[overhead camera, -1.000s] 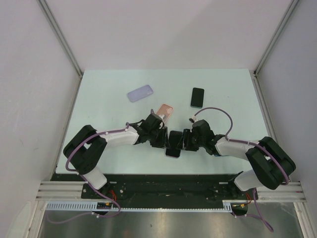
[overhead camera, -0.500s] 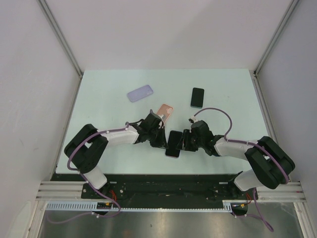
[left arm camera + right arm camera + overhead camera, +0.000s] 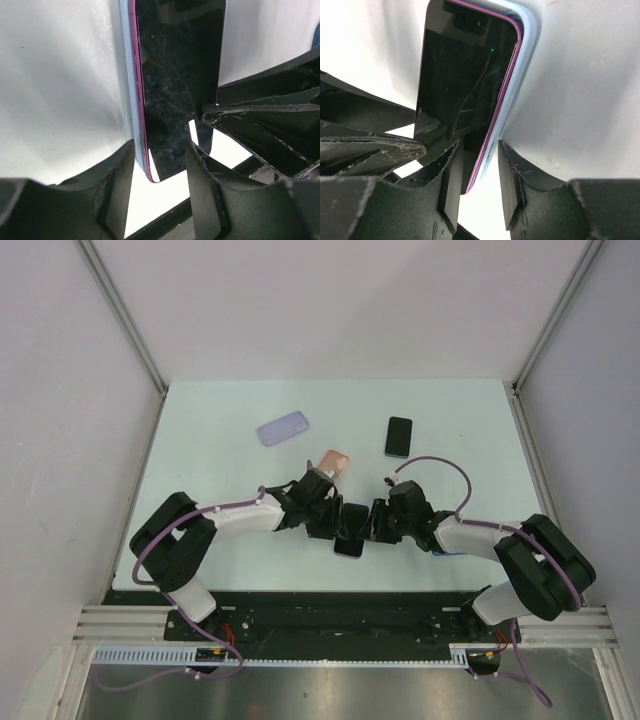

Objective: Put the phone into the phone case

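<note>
Lying screen-up on the table (image 3: 215,475), the phone (image 3: 350,530) sits nearer the arms' bases than the spare black phone (image 3: 399,436) and a little to its left, right where the two arms meet. Its long axis runs from the table's near edge toward the far edge, leaning only slightly off that line, so it lies almost parallel to the spare black phone. Beneath it is the phone case (image 3: 524,65), pale lavender and lined up on the same axis. The phone's magenta rim shows against the case's wall. How fully the phone is seated cannot be told.

The left gripper (image 3: 161,150) stands at the phone's near end, on the long side turned away from the spare black phone, with its jaws partly spread. One finger (image 3: 117,190) is just outside the case's wall and the other (image 3: 202,192) overlaps the dark screen. Whether they pinch anything cannot be told.

The right gripper (image 3: 479,147) stands at the same near end, on the long side toward the spare black phone, also partly spread. One finger (image 3: 451,190) is over the screen and the other (image 3: 512,190) is just beside the case's wall, with a sliver of table between. Whether it presses cannot be told either.

A lavender case (image 3: 283,427) lies left of the spare black phone. A pink case (image 3: 337,460) lies between that phone and the left arm.
</note>
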`<state>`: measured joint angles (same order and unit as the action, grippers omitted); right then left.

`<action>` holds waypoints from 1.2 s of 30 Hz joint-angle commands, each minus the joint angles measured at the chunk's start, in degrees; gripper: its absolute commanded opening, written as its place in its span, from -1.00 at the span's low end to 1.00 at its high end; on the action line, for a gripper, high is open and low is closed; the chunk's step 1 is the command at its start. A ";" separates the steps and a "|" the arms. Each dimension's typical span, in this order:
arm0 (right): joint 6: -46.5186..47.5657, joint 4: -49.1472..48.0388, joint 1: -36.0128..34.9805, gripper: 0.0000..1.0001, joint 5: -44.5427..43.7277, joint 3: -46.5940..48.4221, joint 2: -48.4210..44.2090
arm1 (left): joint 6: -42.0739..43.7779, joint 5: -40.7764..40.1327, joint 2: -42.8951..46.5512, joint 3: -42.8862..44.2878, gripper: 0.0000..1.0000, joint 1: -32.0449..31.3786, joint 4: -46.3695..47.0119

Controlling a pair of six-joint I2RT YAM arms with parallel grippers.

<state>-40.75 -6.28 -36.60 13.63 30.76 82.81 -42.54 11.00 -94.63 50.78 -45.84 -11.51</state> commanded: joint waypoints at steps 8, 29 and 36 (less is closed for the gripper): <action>1.38 -2.85 1.35 -0.49 -0.79 -0.96 5.61 | 1.76 -9.07 -3.19 9.59 0.05 1.55 -9.67; -3.01 0.22 2.06 0.35 -4.21 -1.76 -2.12 | -0.69 2.08 -6.71 1.60 -0.47 2.78 1.66; -5.92 -3.21 0.83 0.42 -4.31 -1.50 2.44 | -4.91 6.83 -4.78 -3.14 -0.50 2.69 6.76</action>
<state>-45.15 -10.22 -34.87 12.03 29.82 82.00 -44.31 12.45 -98.59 51.42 -41.54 -6.00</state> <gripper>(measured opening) 0.700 0.261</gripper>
